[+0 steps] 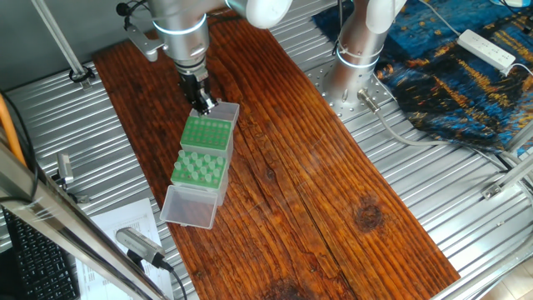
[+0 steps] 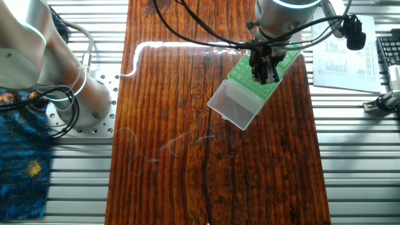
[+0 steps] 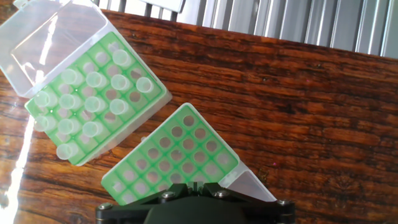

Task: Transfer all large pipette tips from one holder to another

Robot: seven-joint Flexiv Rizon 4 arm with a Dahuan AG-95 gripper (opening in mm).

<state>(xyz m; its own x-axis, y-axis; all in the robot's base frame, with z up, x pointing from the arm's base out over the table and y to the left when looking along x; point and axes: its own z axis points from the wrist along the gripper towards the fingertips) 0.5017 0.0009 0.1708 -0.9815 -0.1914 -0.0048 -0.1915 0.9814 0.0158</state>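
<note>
**Arm over the green racks on a dark wooden counter**

The counter (image 1: 316, 167) was a dark, strongly grained wooden board laid on ribbed metal decking (image 1: 433, 192). A blue patterned cloth (image 1: 466, 75) lay beside the arm's base, printed sheets (image 2: 344, 53) near the other edge. The large pipette tips (image 3: 93, 99) stood upright in one green rack (image 3: 155, 96) with its clear lid (image 3: 43, 43) open. The gripper (image 1: 202, 104) hung over the empty rack (image 3: 180, 158) just beside it; the jaws were shut.

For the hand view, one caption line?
Gripper above the empty green rack; large pipette tips partly fill the neighbouring holder.
</note>
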